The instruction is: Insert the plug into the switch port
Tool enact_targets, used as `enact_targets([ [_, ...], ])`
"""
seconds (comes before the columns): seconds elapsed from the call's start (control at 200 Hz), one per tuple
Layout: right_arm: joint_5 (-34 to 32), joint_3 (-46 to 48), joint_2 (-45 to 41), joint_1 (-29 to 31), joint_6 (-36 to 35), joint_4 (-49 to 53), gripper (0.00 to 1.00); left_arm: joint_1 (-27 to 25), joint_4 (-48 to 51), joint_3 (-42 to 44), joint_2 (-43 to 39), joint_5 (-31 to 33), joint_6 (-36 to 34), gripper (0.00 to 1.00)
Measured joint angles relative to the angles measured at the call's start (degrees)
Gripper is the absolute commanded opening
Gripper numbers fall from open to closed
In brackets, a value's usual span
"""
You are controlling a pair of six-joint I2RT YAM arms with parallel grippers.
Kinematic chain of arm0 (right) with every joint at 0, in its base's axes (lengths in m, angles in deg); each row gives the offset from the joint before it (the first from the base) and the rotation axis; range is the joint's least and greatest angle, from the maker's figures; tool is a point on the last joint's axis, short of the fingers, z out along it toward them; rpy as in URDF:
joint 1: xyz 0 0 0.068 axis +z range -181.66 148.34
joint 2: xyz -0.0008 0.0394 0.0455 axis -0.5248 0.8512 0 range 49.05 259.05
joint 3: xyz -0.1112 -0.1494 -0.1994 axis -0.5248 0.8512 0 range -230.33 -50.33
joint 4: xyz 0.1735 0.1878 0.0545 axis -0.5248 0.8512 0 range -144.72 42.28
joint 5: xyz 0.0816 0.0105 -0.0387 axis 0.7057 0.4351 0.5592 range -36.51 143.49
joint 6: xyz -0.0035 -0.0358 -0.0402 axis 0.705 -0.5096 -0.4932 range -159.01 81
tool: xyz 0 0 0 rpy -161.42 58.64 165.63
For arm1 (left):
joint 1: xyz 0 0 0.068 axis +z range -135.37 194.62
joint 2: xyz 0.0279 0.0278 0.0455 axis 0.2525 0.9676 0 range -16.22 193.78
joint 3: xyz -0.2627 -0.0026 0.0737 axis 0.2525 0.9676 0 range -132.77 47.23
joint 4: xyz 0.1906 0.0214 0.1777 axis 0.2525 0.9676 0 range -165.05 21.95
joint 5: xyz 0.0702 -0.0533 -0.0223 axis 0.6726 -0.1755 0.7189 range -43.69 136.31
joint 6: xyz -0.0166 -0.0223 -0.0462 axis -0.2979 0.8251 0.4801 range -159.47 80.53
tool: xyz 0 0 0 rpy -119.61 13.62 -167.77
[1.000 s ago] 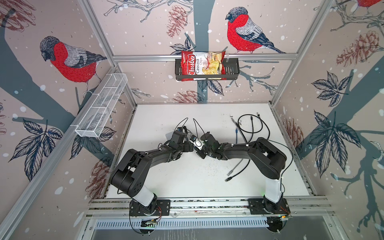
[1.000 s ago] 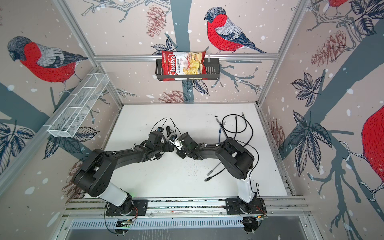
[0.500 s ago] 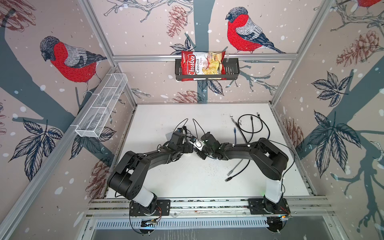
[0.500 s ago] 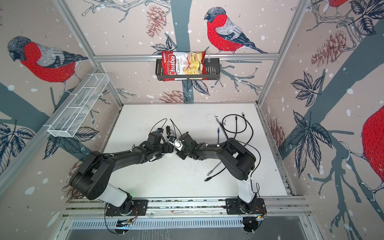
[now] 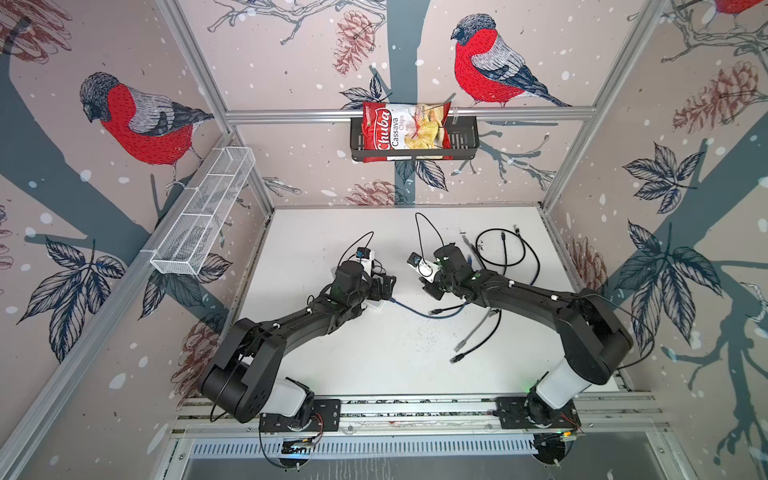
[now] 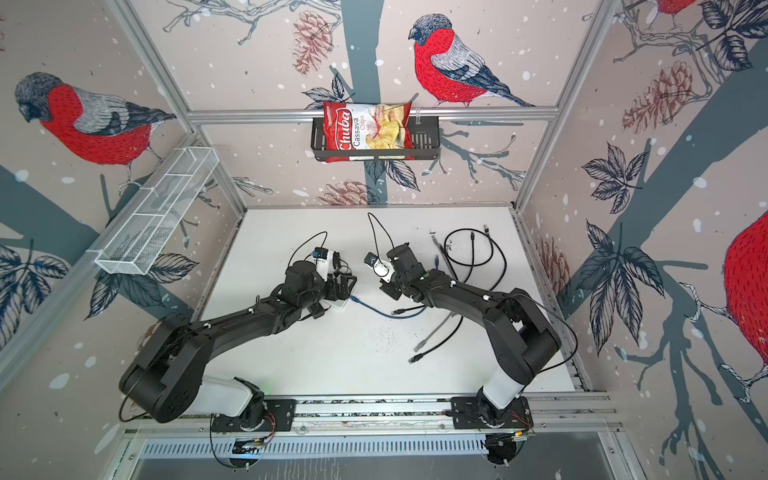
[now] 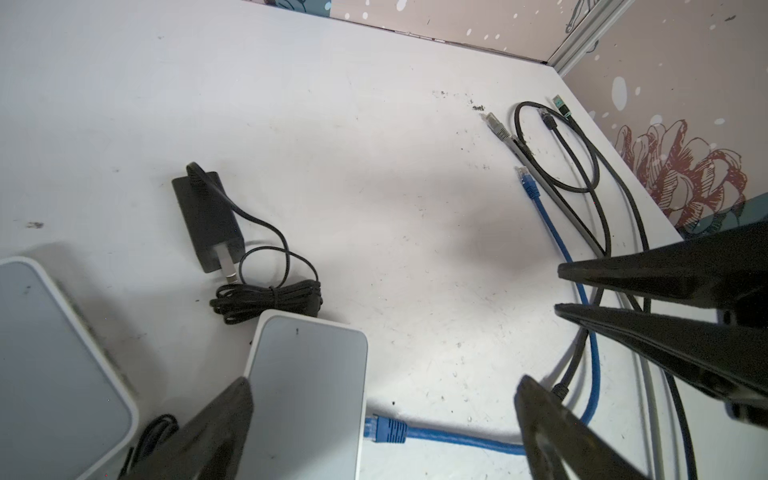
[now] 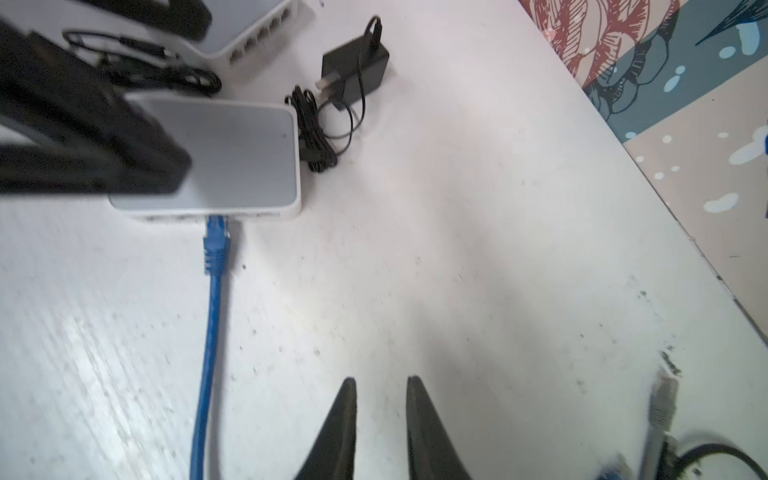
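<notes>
The white switch lies flat on the table, with the blue plug seated in a port on its side. Its blue cable trails off to the right. My left gripper hangs wide open over the switch and plug, one finger above the switch's far edge, holding nothing. In both top views it covers most of the switch. My right gripper is a short way back from the plug, its tips a narrow gap apart with nothing between them.
A second white switch and a black power adapter with its bundled cord lie beside the first. Loose black, grey and blue cables sprawl at the right. A wire basket and a chips bag hang on the walls.
My right gripper has let go of the plug, opened slightly and drawn back to the right, away from the switch. The left gripper has stayed wide open over the switch.
</notes>
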Motion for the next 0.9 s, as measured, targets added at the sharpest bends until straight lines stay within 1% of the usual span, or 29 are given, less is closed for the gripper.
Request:
enact_targets([
  [0.12,-1.88,3.98,-2.86,-1.92,-4.76,3.32,0.23,0.0,-0.72,2.05,-1.86,0.57,0.17,0.97],
  [0.22,-2.03,8.46,-5.01,-2.03,-8.81,4.7,0.23,0.0,-1.05,4.09,-3.91,1.29,0.44,0.97],
  [0.34,-2.38,12.5,-6.4,-2.05,-11.74,5.29,0.23,0.0,-1.31,5.11,-6.21,1.44,0.37,0.97],
  [0.575,-2.27,15.41,-6.45,-2.19,-14.75,4.13,0.23,0.0,-3.54,7.06,-9.57,1.88,-1.07,0.97],
  [0.901,-0.85,15.19,-3.43,-2.21,-16.94,2.82,0.22,0.0,-6.19,8.98,-10.8,2.78,-1.09,0.98],
])
